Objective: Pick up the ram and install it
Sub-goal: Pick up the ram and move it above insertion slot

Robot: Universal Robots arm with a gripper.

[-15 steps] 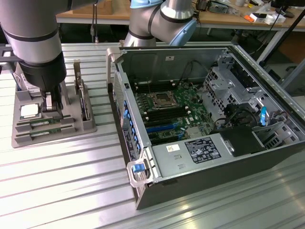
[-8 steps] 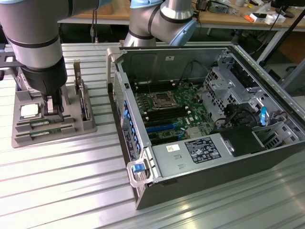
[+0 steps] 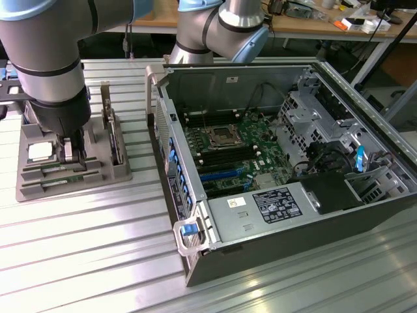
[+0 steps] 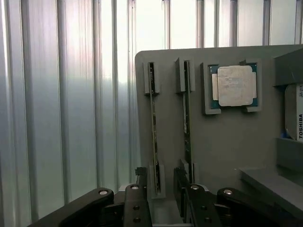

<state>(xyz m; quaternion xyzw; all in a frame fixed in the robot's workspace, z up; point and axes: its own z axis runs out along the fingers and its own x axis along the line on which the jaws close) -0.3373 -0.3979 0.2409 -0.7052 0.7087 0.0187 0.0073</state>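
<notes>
Two ram sticks stand on edge in slots of the grey holder (image 4: 227, 146). In the wrist view one ram (image 4: 153, 127) runs between my fingers and the second ram (image 4: 187, 127) lies just outside the finger (image 4: 182, 187) on its side. My gripper (image 4: 161, 189) is open, with a gap on both sides of the stick. In the exterior view the gripper (image 3: 71, 155) hangs low over the holder (image 3: 32, 189) at the exterior view's left, just above the ram sticks (image 3: 62, 173).
A square silver processor chip (image 4: 234, 85) sits in the holder beside the sticks, and a hard drive (image 4: 296, 111) stands at its far end. The open computer case (image 3: 287, 163) lies at the exterior view's right, with the motherboard memory slots (image 3: 225, 160) exposed.
</notes>
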